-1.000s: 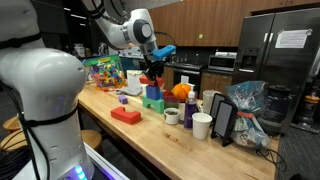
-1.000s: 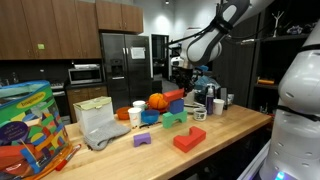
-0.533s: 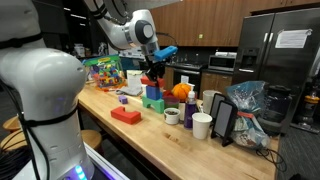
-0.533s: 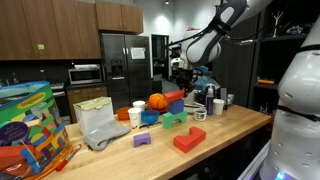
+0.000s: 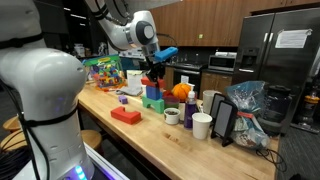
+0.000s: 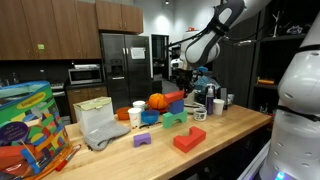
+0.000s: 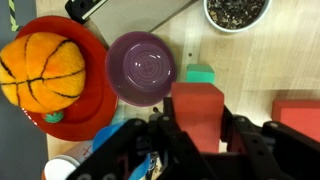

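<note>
The arm bends down from above over the worktop (image 5: 150,137); the claw (image 7: 198,128) points straight down, clamped on the red block (image 7: 197,105); the purple bowl (image 7: 141,68) lies at the block's ten o'clock.

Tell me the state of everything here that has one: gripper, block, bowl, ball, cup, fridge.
Gripper: shut on the red block.
Red block: clamped between the fingers.
Purple bowl: upright, empty.
Orange ball: resting on the red plate.
Cup: upright, with dark grainy contents.
Refrigerator: doors closed.
</note>
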Robot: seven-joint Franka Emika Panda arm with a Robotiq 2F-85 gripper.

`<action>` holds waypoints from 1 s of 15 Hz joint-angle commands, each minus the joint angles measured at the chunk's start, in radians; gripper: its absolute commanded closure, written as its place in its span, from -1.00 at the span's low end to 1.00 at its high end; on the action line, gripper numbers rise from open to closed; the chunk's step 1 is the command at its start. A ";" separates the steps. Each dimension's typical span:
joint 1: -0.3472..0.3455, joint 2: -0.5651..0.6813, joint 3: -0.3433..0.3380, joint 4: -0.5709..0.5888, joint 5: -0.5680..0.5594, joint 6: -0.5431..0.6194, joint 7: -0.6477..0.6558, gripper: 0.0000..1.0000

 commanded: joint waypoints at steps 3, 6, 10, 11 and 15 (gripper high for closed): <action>-0.011 0.008 0.001 0.018 0.019 -0.013 -0.029 0.69; -0.012 0.008 0.001 0.018 0.018 -0.015 -0.029 0.69; -0.011 0.007 0.000 0.019 0.024 -0.018 -0.030 -0.32; -0.011 0.007 0.000 0.018 0.026 -0.018 -0.030 -0.43; -0.011 0.006 -0.001 0.017 0.035 -0.016 -0.032 -0.91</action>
